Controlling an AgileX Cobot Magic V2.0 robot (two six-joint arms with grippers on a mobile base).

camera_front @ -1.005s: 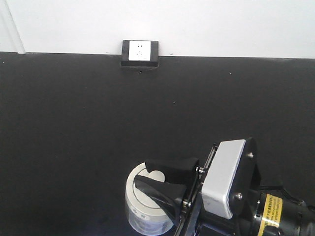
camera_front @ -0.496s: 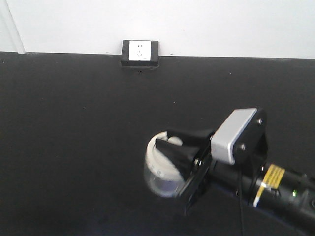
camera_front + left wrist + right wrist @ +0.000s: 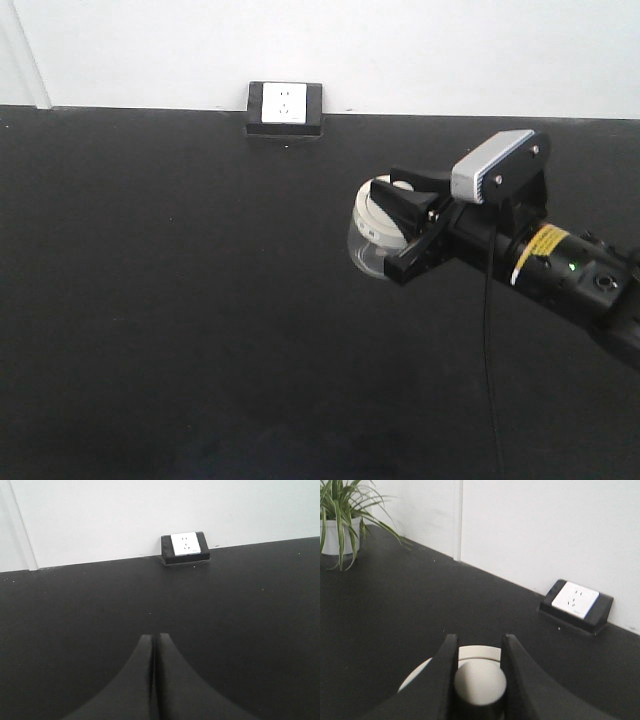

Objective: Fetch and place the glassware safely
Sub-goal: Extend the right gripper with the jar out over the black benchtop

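Note:
The glass jar [image 3: 366,236] is small, squat and clear, with a cream-white round lid. My right gripper [image 3: 400,192] is shut on the lid's central knob [image 3: 480,683] and holds the jar tilted above the black table [image 3: 180,300], right of centre. In the right wrist view the two black fingers [image 3: 441,675] clamp the knob from both sides, and the lid's rim [image 3: 415,676] shows beneath them. My left gripper [image 3: 153,639] shows only in the left wrist view, shut and empty, low over the table.
A black socket box with a white face [image 3: 285,108] sits at the table's far edge against the white wall; it also shows in the left wrist view [image 3: 186,547] and the right wrist view [image 3: 576,604]. A potted plant [image 3: 340,520] stands far left.
My right gripper has carried the jar level over the table, away and to the right. The arm now reaches further out.

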